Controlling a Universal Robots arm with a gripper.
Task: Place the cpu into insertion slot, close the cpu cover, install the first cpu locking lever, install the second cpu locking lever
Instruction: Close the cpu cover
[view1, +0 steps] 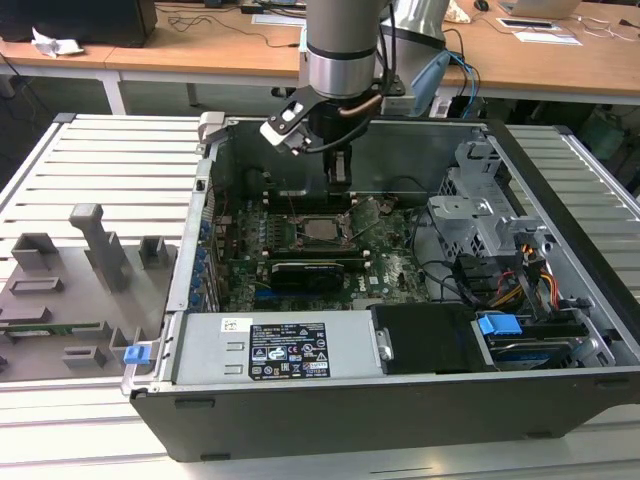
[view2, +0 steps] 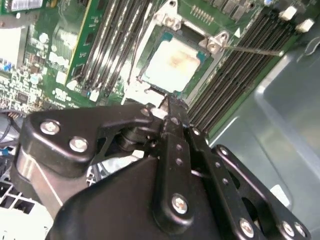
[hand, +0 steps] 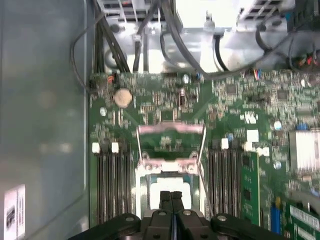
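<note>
The cpu (view2: 172, 62), a pale silver square, lies in the insertion slot on the green motherboard (view1: 390, 265); it also shows in the exterior view (view1: 322, 228). The cpu cover (hand: 170, 131), a thin grey frame with a square window, is swung back off the slot on its hinge. A thin wire locking lever (view2: 250, 50) sticks out to one side of the socket and is seen in the first wrist view too (hand: 201, 150). My gripper (view1: 340, 178) hangs just above the socket's edge, its black fingertips (view2: 170, 105) pressed together and holding nothing (hand: 171, 196).
The open computer case holds a labelled power supply (view1: 290, 350), a metal drive cage (view1: 480, 215) and coloured cables (view1: 540, 280). Memory slots (view2: 240, 65) flank the socket. A coin battery (hand: 122, 97) sits beyond the cover. A grey fixture (view1: 90, 260) stands outside the case at the exterior view's left.
</note>
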